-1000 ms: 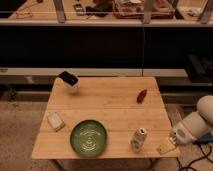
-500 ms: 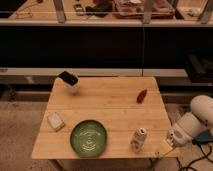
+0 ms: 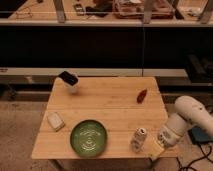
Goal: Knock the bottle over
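Observation:
The bottle [image 3: 139, 139] is small and whitish-beige with a round top. It stands upright near the front right edge of the wooden table [image 3: 105, 102], just right of the green plate [image 3: 88, 137]. My gripper [image 3: 156, 146] is low at the table's front right corner, right of the bottle and close to it. The white arm [image 3: 187, 120] comes in from the right.
A flat white rectangular block [image 3: 55, 120] lies at the front left. A small dark red object [image 3: 142, 95] lies at the right middle. A dark and white object [image 3: 69, 81] sits at the back left. A dark counter runs behind the table.
The arm and gripper have moved left, closer to the bottle. The bottle still stands upright in the same spot.

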Action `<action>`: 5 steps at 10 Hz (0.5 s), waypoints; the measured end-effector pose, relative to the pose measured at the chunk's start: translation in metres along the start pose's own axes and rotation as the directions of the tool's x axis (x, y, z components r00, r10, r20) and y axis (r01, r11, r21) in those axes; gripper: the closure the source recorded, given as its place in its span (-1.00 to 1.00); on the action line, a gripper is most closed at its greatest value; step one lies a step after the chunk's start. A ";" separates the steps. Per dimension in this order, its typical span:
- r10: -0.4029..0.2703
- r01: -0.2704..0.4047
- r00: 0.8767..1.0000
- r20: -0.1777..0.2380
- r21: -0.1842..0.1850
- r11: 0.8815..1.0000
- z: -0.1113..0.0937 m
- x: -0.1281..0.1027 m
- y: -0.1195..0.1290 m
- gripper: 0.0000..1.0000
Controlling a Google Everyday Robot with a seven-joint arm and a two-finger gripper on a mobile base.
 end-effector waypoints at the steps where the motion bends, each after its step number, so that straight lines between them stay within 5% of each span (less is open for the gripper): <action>1: -0.001 0.001 1.000 0.008 0.003 1.000 0.005 0.006 0.000 0.71; 5: 0.007 -0.007 1.000 0.008 0.012 1.000 0.013 0.015 0.005 0.71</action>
